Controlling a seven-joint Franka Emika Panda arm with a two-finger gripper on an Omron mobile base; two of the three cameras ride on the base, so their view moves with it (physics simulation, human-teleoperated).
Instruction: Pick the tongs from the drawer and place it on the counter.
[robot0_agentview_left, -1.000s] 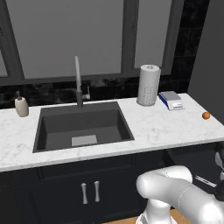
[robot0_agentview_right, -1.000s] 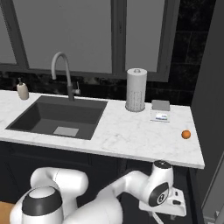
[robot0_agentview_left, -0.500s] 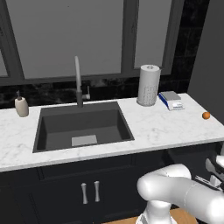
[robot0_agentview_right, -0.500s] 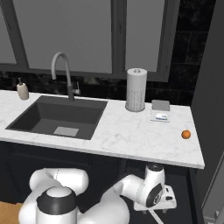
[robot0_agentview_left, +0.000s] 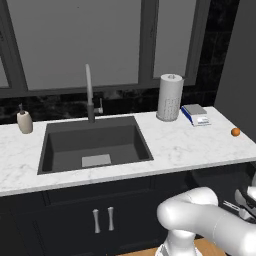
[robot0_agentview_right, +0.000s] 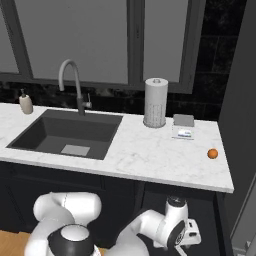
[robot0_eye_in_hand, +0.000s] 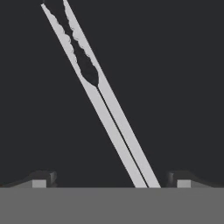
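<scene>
the tongs (robot0_eye_in_hand: 103, 98) lie flat on the dark floor of the drawer (robot0_eye_in_hand: 175, 65), 2 slim silvery arms pressed close, scalloped tips at the hand view's upper left, running diagonally to bottom centre. the counter (robot0_agentview_left: 170, 147) is white marble, faintly veined.

Two base cameras sit behind the arm, looking forward and down. Both take in the counter (robot0_agentview_left: 175, 145), the sink (robot0_agentview_left: 95, 145) and the paper towel roll (robot0_agentview_left: 169, 97), one from the left, one from the right. The hand camera looks closely along the gripper (robot0_eye_in_hand: 111, 178) onto the tongs (robot0_eye_in_hand: 98, 96) directly ahead.
</scene>
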